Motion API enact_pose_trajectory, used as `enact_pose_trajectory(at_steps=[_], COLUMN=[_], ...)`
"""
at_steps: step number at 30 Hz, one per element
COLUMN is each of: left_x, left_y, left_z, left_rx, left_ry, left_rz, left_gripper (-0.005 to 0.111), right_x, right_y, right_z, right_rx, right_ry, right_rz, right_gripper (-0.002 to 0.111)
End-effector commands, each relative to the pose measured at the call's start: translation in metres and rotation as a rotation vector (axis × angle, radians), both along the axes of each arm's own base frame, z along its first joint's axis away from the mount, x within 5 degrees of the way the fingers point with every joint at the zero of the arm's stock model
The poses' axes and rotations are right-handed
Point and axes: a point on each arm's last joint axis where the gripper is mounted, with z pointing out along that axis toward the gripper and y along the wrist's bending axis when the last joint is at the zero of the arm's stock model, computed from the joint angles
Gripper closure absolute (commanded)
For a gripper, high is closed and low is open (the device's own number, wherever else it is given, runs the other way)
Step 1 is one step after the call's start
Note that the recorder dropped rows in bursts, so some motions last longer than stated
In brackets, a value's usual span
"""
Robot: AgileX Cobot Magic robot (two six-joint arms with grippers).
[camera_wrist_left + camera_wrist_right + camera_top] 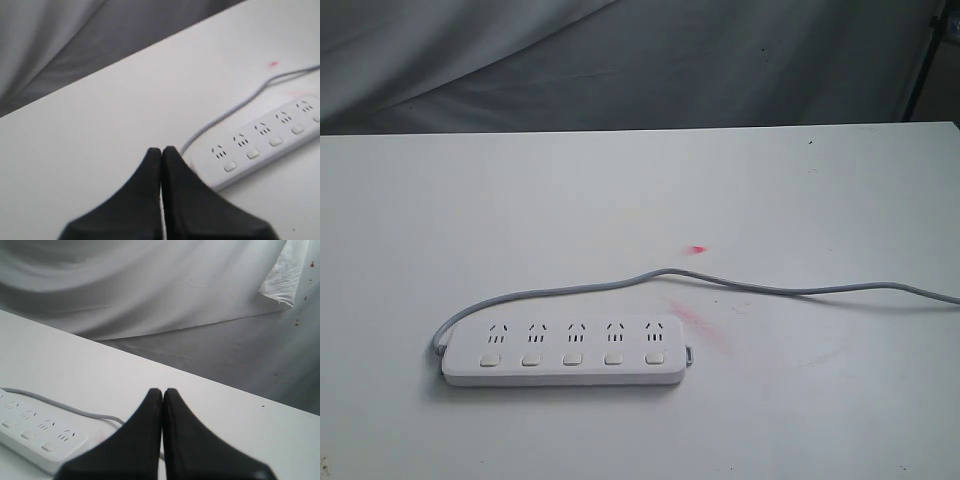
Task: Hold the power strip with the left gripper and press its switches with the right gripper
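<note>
Seen only from its wrist camera, the left end effector (161,150), clenched, hangs clear of the power strip (560,350), which lies flat on the white counter (620,190) before a grey drape (620,60). Its cord (800,289) runs off-frame right, past a pink mark (698,249), perhaps a stain. The right end effector (162,390) is clenched too.

Illumination is even and diffuse in all three views; no single source is identifiable. The white counter (620,190) reads bright, near overexposure, with low contrast. The power strip (565,352) casts only a thin, soft shadow along its near edge. The exterior view is moderately sharp with slight grain. In the wrist views the left gripper (162,150) and right gripper (163,390) render as near-black silhouettes, out of focus, without surface detail. The cloth backdrop (150,290) is dim and mildly blurred.
</note>
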Motion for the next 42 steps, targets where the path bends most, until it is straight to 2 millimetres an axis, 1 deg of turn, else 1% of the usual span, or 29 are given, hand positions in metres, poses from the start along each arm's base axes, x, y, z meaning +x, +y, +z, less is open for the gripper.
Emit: enact_pose_trajectory(at_steps=[1,2,3,5,6,7,8,9,10,11,13,14,16,19,22,25,30,34,42], left_x=[0.023,0.033,0.037,0.055,0.072,0.081,0.097,0.103,0.117,0.126,0.150,0.166,0.188,0.209,0.219,0.223,0.225,0.226,0.228], left_y=[-0.008,-0.010,-0.012,-0.015,-0.016,-0.016,-0.017,-0.016,-0.015,-0.015,-0.015,-0.017,-0.022,-0.027,-0.031,-0.032,-0.034,-0.035,-0.034], left_z=[0.007,0.008,0.012,0.015,0.019,0.021,0.021,0.023,0.022,0.019,0.007,-0.004,-0.027,-0.057,-0.082,-0.104,-0.130,-0.139,-0.139], left_rx=[0.096,0.115,0.128,0.155,0.213,0.240,0.279,0.304,0.345,0.365,0.412,0.441,0.463,0.426,0.380,0.353,0.343,0.329,0.335], left_ry=[0.129,0.163,0.174,0.213,0.193,0.183,0.185,0.183,0.177,0.178,0.157,0.142,0.143,0.191,0.270,0.341,0.354,0.374,0.366], left_rz=[-0.168,-0.211,-0.246,-0.313,-0.369,-0.394,-0.427,-0.437,-0.444,-0.454,-0.481,-0.531,-0.646,-0.738,-0.798,-0.851,-0.980,-0.970,-0.958], left_gripper=[0.107,0.107,0.107,0.107,0.107,0.107,0.107,0.107,0.107,0.107,0.107,0.107,0.107,0.107,0.107,0.107,0.107,0.106,0.106], right_x=[0.000,0.000,0.000,0.000,0.000,0.000,0.000,0.000,0.000,0.000,0.000,0.000,0.000,0.000,0.000,0.000,0.000,0.000,0.000], right_y=[0.000,0.000,0.000,0.000,0.000,0.000,0.000,0.000,0.000,0.000,0.000,0.000,0.000,0.000,0.000,0.000,0.000,0.000,0.000], right_z=[-0.001,-0.001,-0.001,-0.001,-0.001,-0.001,-0.001,-0.001,-0.001,-0.001,-0.001,-0.001,-0.001,-0.001,-0.001,-0.001,-0.001,-0.001,-0.001], right_rx=[-0.007,-0.007,-0.007,-0.007,-0.007,-0.007,-0.007,-0.007,-0.007,-0.007,-0.007,-0.007,-0.007,-0.007,-0.007,-0.007,-0.007,-0.007,-0.007], right_ry=[-0.002,-0.002,-0.002,-0.002,-0.002,-0.002,-0.002,-0.002,-0.002,-0.002,-0.002,-0.002,-0.002,-0.002,-0.002,-0.002,-0.002,-0.002,-0.002], right_rz=[-0.007,-0.007,-0.007,-0.007,-0.007,-0.007,-0.007,-0.007,-0.007,-0.007,-0.007,-0.007,-0.007,-0.007,-0.007,-0.007,-0.007,-0.007,-0.007], right_gripper=[0.108,0.108,0.108,0.108,0.108,0.108,0.108,0.108,0.108,0.108,0.108,0.108,0.108,0.108,0.108,0.108,0.108,0.108,0.108])
